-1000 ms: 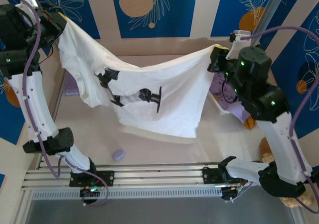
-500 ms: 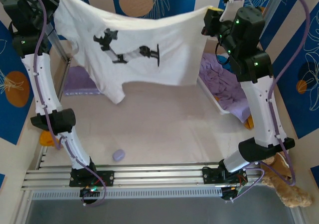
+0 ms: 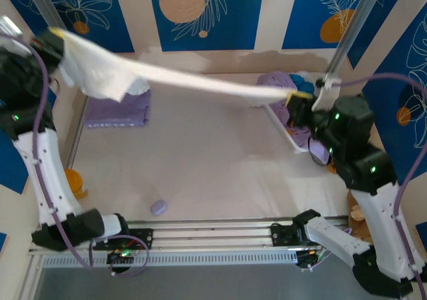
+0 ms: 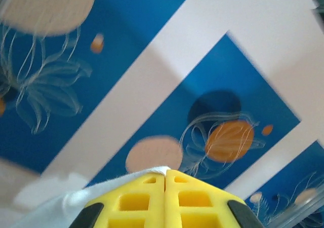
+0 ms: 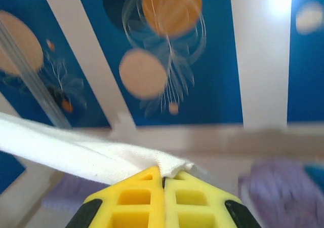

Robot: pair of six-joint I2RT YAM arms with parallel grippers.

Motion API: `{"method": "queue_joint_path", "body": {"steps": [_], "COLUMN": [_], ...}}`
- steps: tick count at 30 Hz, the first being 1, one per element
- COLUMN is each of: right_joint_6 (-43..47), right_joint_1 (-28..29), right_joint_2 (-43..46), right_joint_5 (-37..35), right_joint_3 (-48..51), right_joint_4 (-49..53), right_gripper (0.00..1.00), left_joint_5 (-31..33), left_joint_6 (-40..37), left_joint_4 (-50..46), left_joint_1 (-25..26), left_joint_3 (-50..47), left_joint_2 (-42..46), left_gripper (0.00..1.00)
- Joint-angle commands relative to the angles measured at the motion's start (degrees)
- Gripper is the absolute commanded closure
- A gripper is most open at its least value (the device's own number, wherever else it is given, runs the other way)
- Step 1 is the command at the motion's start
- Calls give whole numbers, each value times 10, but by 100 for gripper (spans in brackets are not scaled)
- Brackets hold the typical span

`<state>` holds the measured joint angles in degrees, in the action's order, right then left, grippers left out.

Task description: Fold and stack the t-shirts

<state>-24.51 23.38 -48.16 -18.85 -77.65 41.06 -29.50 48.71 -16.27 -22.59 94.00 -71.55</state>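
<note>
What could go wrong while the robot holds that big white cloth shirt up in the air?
The large white cloth t-shirt is pulled tight between the left gripper and right gripper, each pinching just an edge, so it might slip free. It looks bunched, so it may land wrinkled, perhaps on the folded lavender shirt.

Light is bright and even, shadows faint. Motion blur smears the stretched white cloth t-shirt (image 3: 200, 81); the blue-and-white painted wall panels (image 4: 217, 76) are soft, one white stripe (image 5: 268, 25) glaring.
</note>
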Motion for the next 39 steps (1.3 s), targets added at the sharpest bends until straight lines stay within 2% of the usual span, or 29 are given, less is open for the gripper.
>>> {"method": "queue_joint_path", "body": {"steps": [1, 4, 8, 14, 17, 23, 30, 34, 37, 39], "right_joint_6": [-103, -164, -224, -293, -310, -342, -365, -387, -387, -384], "right_joint_1": [8, 16, 28, 32, 33, 33, 40, 41, 42, 46], "right_joint_2": [60, 95, 99, 98, 98, 90, 46, 39, 30, 18], "right_joint_5": [6, 28, 29, 49, 47, 50, 56, 28, 37, 48], "right_joint_3": [128, 223, 295, 357, 373, 384, 393, 394, 403, 412], "right_joint_4": [79, 119, 182, 230, 251, 266, 246, 249, 242, 237], "right_gripper": [100, 100, 100, 100, 100, 100, 100, 100, 100, 100], "left_joint_5": [13, 40, 89, 58, 70, 55, 44, 54, 34, 50], "left_joint_6": [-30, -90, -148, -187, -203, -172, -144, -114, -93, -100], "left_joint_4": [-104, -190, -286, -327, -342, -328, -327, -330, -324, -335], "left_joint_1": [-1, 6, 8, 6, 6, 6, 6, 6, 3, 1], "left_joint_3": [-164, -270, -354, -448, -481, -537, -567, -563, -574, -569], "left_joint_2": [49, 99, 128, 117, 117, 145, 135, 126, 127, 130], "left_gripper": [100, 100, 100, 100, 100, 100, 100, 100, 100, 100]}}
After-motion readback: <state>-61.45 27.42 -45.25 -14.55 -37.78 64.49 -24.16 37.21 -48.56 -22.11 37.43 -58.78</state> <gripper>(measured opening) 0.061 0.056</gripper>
